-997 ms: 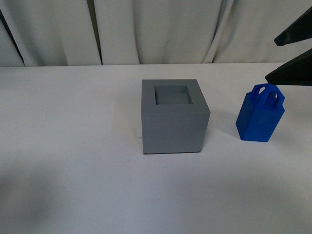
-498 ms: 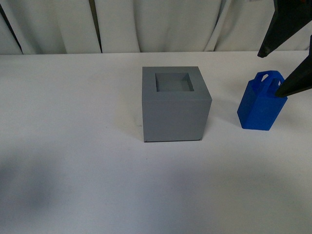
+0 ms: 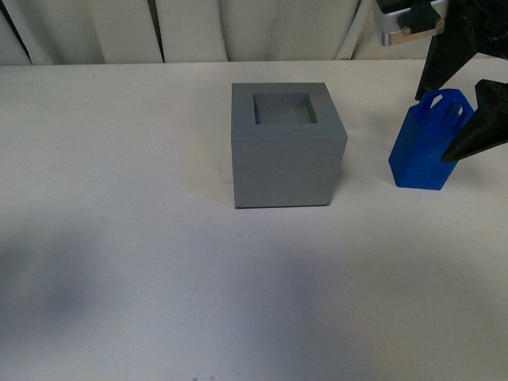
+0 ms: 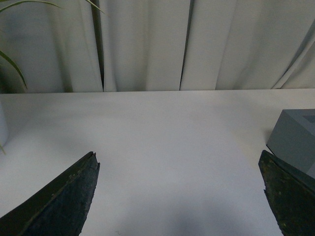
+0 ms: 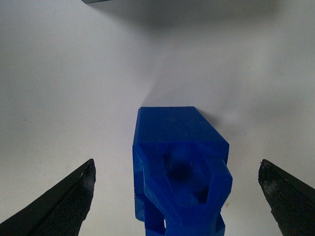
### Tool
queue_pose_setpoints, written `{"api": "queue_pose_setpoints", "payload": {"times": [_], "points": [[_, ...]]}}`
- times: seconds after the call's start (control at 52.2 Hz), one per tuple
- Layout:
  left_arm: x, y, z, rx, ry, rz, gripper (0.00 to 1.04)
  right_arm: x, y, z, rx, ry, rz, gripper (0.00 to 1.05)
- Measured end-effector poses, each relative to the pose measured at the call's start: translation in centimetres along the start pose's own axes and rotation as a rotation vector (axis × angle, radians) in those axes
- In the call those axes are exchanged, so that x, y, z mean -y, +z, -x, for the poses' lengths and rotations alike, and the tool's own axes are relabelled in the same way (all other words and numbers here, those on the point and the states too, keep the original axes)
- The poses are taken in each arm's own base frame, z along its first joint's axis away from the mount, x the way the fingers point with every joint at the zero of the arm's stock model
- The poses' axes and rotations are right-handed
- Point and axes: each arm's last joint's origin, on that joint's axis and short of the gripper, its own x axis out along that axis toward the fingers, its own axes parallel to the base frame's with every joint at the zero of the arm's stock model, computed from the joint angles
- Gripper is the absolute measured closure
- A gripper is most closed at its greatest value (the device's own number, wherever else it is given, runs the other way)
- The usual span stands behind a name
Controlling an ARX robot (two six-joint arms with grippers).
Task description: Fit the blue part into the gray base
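The gray base (image 3: 286,151) stands mid-table, its square recess facing up and empty. To its right the blue part (image 3: 421,151) stands upright on the table, loop handle on top. My right gripper (image 3: 432,125) is open and hangs around the handle, one finger behind it and one in front, neither touching. In the right wrist view the blue part (image 5: 179,172) lies centred between the wide-apart fingers of that gripper (image 5: 176,164). My left gripper (image 4: 178,156) is open over bare table, with a corner of the gray base (image 4: 295,135) beside one finger. The front view does not show the left gripper.
The white table (image 3: 119,238) ends at a pale curtain (image 3: 262,28) along its far edge. Plant leaves (image 4: 12,61) and a pale object (image 4: 2,129) show at one side of the left wrist view.
My right gripper has come down from the upper right onto the blue part and now straddles its handle. The blue part and the gray base stand where they were.
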Motion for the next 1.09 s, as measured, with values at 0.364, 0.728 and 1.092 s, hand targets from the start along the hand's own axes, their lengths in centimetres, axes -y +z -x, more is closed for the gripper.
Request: {"api": "queue_pose_setpoints", "payload": {"times": [0.364,0.728,1.092], "points": [[0.0,0.0,0.0,0.000,0.000,0.000,0.06,0.7,-0.1,-1.4,-0.018,0.012,-0.022,0.43],[0.0,0.0,0.0,0.000,0.000,0.000,0.06,1.8,1.4,2.3,0.054,-0.024,-0.019,0.57],[0.0,0.0,0.0,0.000,0.000,0.000,0.06,1.0,6.7,6.7,0.182,-0.028,0.049,0.57]]}}
